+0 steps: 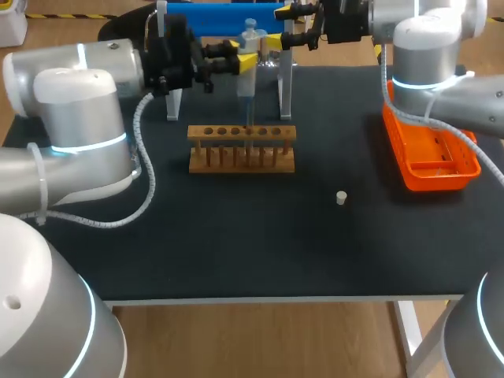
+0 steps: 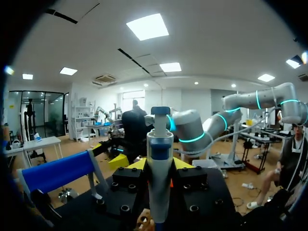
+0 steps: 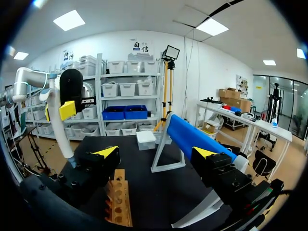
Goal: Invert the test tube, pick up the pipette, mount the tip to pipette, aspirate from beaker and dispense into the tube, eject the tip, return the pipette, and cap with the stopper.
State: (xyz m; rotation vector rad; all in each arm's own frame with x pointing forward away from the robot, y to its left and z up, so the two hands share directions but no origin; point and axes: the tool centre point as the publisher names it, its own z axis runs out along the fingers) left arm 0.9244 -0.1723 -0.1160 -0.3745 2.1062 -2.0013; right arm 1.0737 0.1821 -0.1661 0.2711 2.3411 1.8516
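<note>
Head view: left jaws clamp the pipette (image 1: 246,90) upright over the rack (image 1: 242,166); right jaws apart.

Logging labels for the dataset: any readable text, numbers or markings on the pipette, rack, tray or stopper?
None readable.
pipette: blue band only, no legible print.
wooden test tube rack: bare wood, no text.
orange tray: no markings legible.
white stopper: too small to tell.

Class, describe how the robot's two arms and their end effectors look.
The left arm and right arm are rounded silver-white segments with glowing cyan rings at the joints and white ribbed cables alongside. The left end effector and right end effector are black, blocky, yellow-tipped.
</note>
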